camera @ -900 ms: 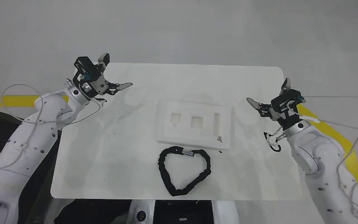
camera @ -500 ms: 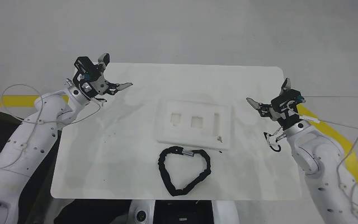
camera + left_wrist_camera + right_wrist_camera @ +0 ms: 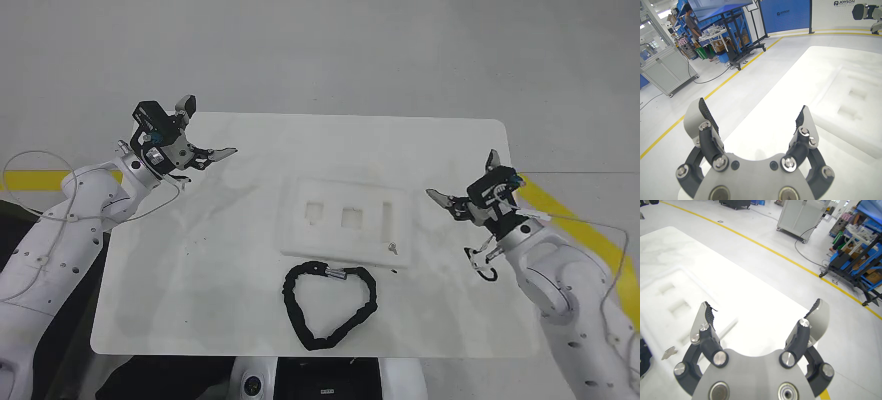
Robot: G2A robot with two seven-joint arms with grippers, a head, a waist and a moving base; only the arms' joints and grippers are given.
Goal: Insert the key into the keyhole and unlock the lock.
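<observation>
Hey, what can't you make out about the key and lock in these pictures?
Keyhole: too small to find on the chain lock in the top view.
Chain lock: in the right wrist view, mostly cut off at the picture's edge.
Key: tiny in the top view, blurred in the right wrist view; teeth unreadable.

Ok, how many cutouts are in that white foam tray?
3, in a row across the foam tray: left square cutout, middle square cutout, narrow slot on the right. None looks hidden.
</observation>
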